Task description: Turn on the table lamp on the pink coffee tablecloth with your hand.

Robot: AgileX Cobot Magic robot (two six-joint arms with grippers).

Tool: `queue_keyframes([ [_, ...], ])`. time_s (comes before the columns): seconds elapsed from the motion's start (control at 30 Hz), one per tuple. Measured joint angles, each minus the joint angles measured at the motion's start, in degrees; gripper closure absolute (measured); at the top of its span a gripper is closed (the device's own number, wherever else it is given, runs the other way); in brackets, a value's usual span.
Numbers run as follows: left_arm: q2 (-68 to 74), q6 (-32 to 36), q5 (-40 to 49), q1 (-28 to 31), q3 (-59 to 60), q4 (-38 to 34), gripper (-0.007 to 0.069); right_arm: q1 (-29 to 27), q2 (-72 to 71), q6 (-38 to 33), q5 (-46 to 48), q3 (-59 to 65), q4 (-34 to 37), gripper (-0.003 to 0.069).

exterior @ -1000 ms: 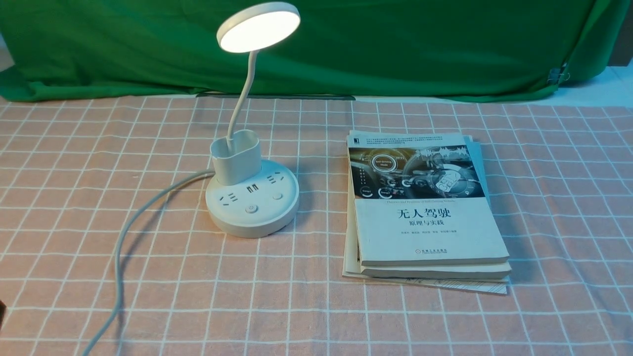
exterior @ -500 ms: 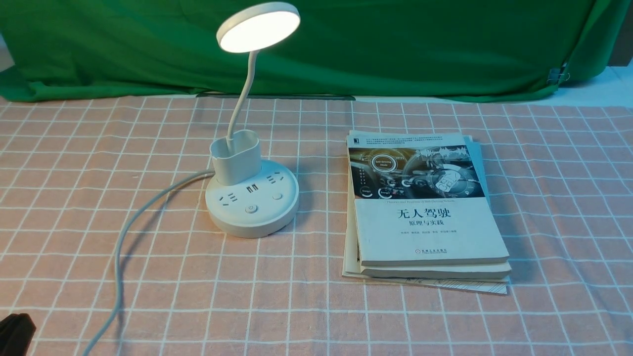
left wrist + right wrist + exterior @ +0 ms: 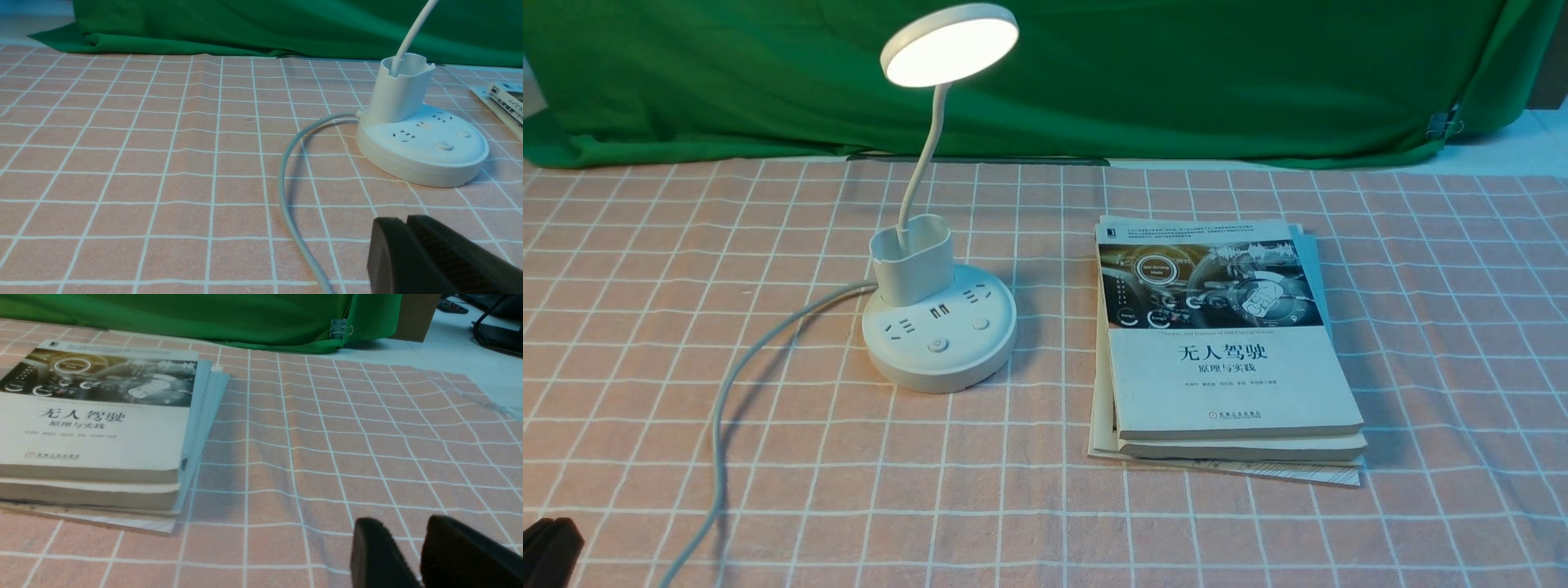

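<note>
The left hand [image 3: 405, 221] is mostly cut off at the frame edge. Its fingers are pressed together on nothing, low over the pink tablecloth [image 3: 1013, 506] beside the cord [image 3: 717, 425] and well apart from the lamp [image 3: 939, 331]. The lamp stands left of the books [image 3: 1229, 359], its head glowing. The right hand [image 3: 406, 522] shows only fingertips, a narrow gap between them.

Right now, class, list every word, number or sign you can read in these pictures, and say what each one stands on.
"无人驾驶": big title on the cover of the top book.
"原理与实践": subtitle just beneath that title.
Power symbol: on the front button of the table lamp.
Not readable: the authors' line, the publisher's mark, the small text in the cover picture and, in the left wrist view, the lettering on the book edges.
</note>
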Motion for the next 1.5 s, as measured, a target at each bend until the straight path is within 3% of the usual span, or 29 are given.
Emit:
queue_keyframes([
  [1.5, -0.06, -0.04, 0.00, 0.00, 0.00, 0.00, 0.0531, 0.00, 0.00, 0.00, -0.01, 0.00, 0.00, 0.0419],
])
